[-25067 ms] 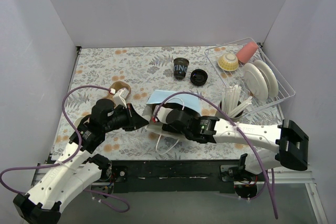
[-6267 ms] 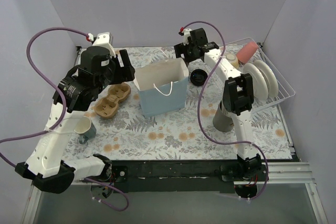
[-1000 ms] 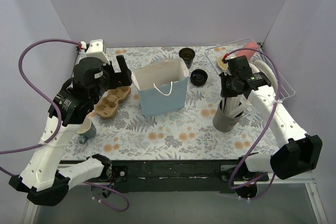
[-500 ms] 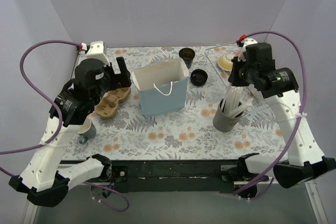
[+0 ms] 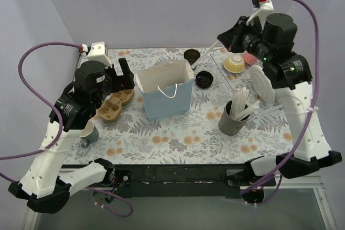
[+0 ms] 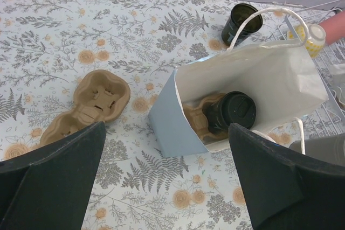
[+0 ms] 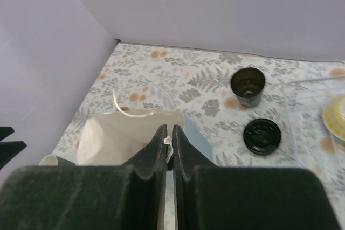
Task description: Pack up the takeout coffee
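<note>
1. The right fingers (image 7: pixel 156 154) are raised high over the far right corner of the bench (image 5: pixel 161 138). They are pressed nearly together, pinching a thin white stick (image 5: pixel 215 48) by its end. So slight a hold could let the stick swing or drop.
2. The stick's free end points toward the bag, high above the bench; the open cup (image 5: pixel 191 55) stands lidless near the far edge. A careless sweep could tip it. Whether it is filled I cannot tell; if so, it would spill.
3. The lid (image 5: pixel 204 79) lies loose beside the paper bag (image 5: pixel 167 98). The lidded cup (image 6: pixel 232 111) sits in a carrier (image 6: pixel 197 122) inside the bag. The bag looks light and could topple if nudged.
4. The left fingers (image 6: pixel 54 176) are spread wide to the left of the bag, holding nothing.
5. The bench wears a fern-and-flower print, and plain pale walls (image 5: pixel 161 9) close three sides.
</note>
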`<action>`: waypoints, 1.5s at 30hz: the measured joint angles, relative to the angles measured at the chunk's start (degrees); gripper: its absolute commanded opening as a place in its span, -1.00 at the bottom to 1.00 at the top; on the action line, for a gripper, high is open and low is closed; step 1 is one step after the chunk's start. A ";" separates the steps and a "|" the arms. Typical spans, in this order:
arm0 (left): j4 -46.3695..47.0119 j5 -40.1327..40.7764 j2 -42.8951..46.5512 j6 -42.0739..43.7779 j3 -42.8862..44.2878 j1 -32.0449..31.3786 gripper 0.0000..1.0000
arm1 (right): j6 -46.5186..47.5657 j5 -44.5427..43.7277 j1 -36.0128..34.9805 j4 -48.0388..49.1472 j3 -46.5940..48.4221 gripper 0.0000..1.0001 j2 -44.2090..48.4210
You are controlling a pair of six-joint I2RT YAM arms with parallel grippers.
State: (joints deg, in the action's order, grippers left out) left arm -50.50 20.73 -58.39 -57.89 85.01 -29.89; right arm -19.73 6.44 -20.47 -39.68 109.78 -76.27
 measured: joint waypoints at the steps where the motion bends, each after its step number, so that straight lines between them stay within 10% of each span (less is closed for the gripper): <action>1: -0.02 0.00 0.15 0.00 0.00 0.00 0.96 | -0.98 0.24 -1.11 2.36 -0.17 -0.93 -1.33; 13: -0.07 0.07 2.38 -0.26 0.00 0.00 0.97 | -6.23 -1.95 -21.75 20.20 -10.10 -0.45 -11.87; 21: -0.04 -0.09 2.43 -0.46 0.00 0.00 0.96 | -5.25 -4.46 -23.02 16.33 -9.01 0.48 -14.16; 23: 0.15 -0.63 2.45 -0.48 -0.02 0.00 0.96 | -4.07 -4.96 -22.88 13.05 -5.14 0.97 -14.88; 29: 3.91 -6.75 3.54 -1.01 -0.85 0.00 0.97 | -2.16 -4.55 -22.73 3.63 -0.11 0.97 -12.11; 45: 19.28 -31.98 12.37 -7.41 -12.28 -0.02 0.96 | -10.14 -6.99 -22.73 3.13 -28.65 0.97 19.21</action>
State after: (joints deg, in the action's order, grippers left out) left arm -31.22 -11.25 -46.02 -65.30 72.73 -29.91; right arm -29.87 -0.56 -43.20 -36.56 81.12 -57.06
